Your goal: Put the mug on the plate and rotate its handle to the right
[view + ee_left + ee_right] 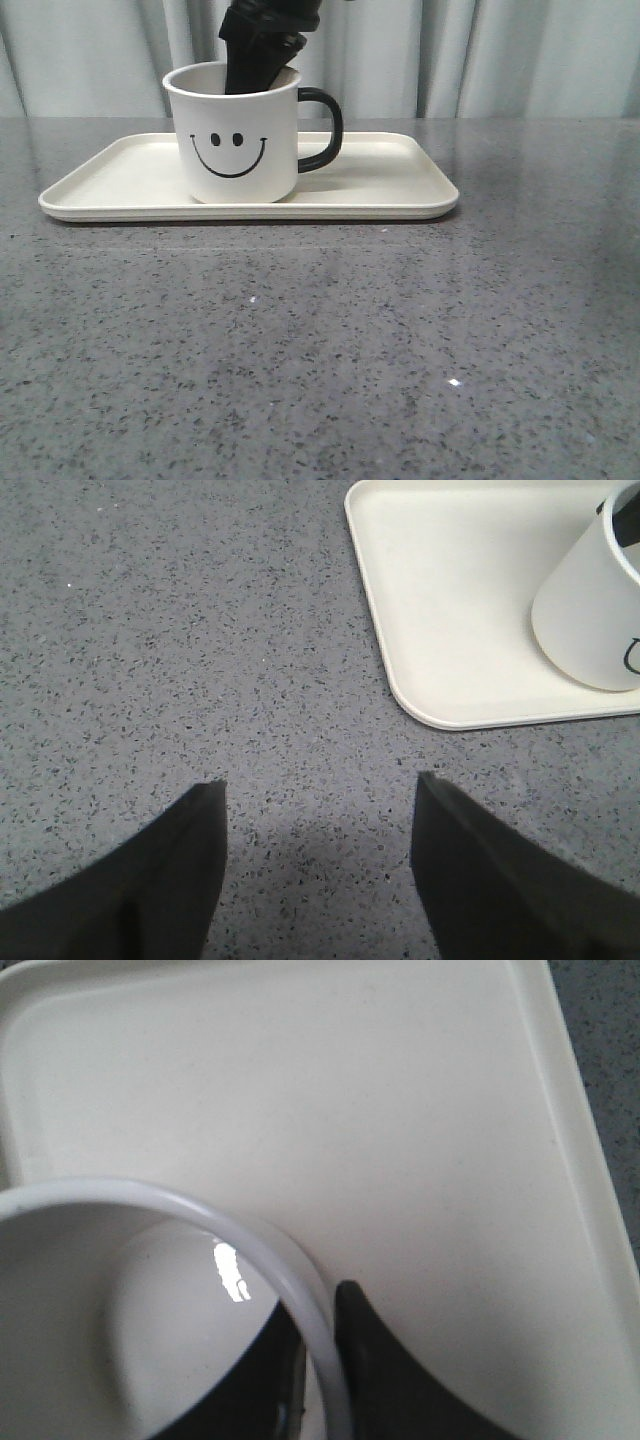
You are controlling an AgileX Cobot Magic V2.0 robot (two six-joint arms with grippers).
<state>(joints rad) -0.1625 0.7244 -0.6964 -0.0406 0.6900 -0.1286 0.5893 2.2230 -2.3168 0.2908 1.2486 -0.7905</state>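
Note:
The white mug [240, 135] with the black smiley face stands upright on the cream plate [400, 190], left of the plate's middle. Its black handle [325, 130] points to the right. My right gripper [255, 65] comes down from above onto the mug's far rim. In the right wrist view the right gripper [318, 1310] has one finger inside the mug [90, 1300] and one outside, shut on the wall above the plate [350, 1110]. My left gripper [320, 780] is open over bare table, short of the plate's corner [440, 630] and the mug [590, 610].
Grey speckled tabletop [320, 350] lies all round the plate. A pale curtain [500, 50] hangs behind the table's far edge.

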